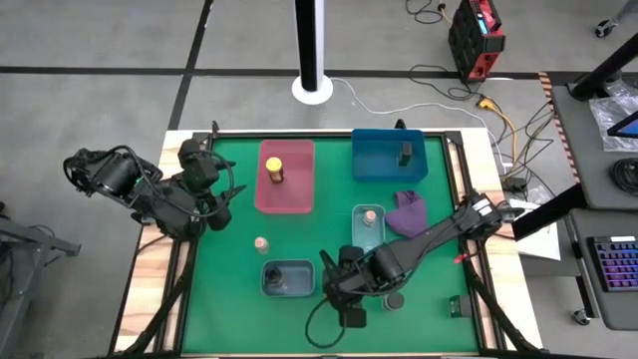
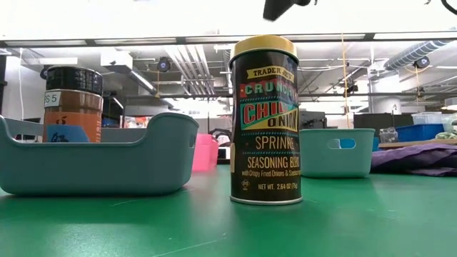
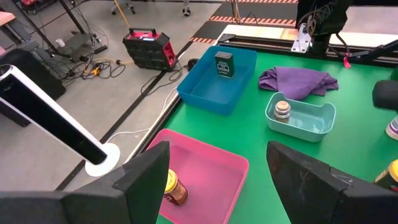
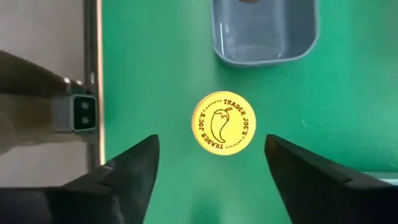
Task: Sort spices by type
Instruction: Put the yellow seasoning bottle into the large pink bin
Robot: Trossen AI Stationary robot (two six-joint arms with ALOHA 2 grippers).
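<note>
My right gripper (image 4: 211, 142) is open and points straight down. It hovers above a yellow-lidded jar (image 4: 223, 122) that stands upright on the mat (image 2: 265, 121), with one finger on either side and clear of it. In the high view the gripper (image 1: 351, 287) hides that jar. My left gripper (image 3: 217, 155) is open and waits above the table's left side (image 1: 214, 194). A second yellow-lidded jar (image 1: 274, 170) stands in the pink tray. A slim dark jar (image 1: 406, 153) is in the blue tray. One tiny jar (image 1: 370, 214) is in a grey tray, and another tiny jar (image 1: 261, 243) stands on the mat. A round dark-lidded jar (image 2: 73, 103) is in the near grey tray.
The purple cloth (image 1: 407, 211) lies right of the middle grey tray (image 1: 357, 231). The near grey tray (image 1: 299, 289) sits just left of my right gripper. The pink tray (image 1: 299, 199) and blue tray (image 1: 374, 165) line the far side. A small camera block (image 4: 81, 112) is fixed at the near edge.
</note>
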